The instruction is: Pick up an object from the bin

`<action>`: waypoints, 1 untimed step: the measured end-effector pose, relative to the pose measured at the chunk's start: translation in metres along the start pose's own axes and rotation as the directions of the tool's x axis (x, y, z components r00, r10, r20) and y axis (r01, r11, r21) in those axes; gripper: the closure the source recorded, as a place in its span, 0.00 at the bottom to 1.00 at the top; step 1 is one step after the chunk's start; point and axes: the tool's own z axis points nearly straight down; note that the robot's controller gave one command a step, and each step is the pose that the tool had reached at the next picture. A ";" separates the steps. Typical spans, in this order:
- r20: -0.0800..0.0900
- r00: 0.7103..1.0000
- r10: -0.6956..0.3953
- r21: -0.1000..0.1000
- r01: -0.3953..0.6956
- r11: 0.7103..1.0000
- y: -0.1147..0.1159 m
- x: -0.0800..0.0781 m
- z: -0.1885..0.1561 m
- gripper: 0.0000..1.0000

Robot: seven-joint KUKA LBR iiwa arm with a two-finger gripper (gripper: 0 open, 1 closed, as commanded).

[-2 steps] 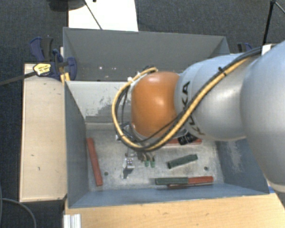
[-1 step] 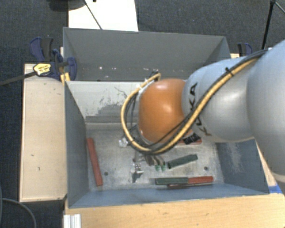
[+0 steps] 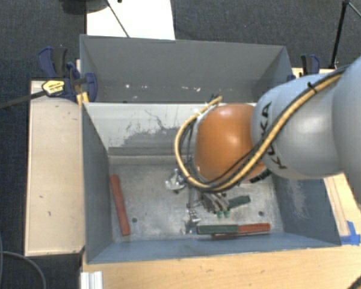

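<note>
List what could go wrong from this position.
The gripper hangs low beside the green-and-red stick, which lies along the bin's front wall; a grasp there may scrape the wall or slip. The small green piece close by could get knocked or pinched along.

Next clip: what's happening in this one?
The arm reaches into the grey bin from the right. Its gripper is down near the floor, at the left end of a green-and-red pen lying along the front wall, with a small green piece close by. A reddish-brown stick lies apart on the left. Whether anything is gripped cannot be told.
</note>
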 end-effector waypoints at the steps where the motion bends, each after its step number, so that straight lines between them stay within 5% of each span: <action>1: 0.001 0.994 0.106 0.000 -0.106 0.994 -0.008 0.012 -0.027 0.00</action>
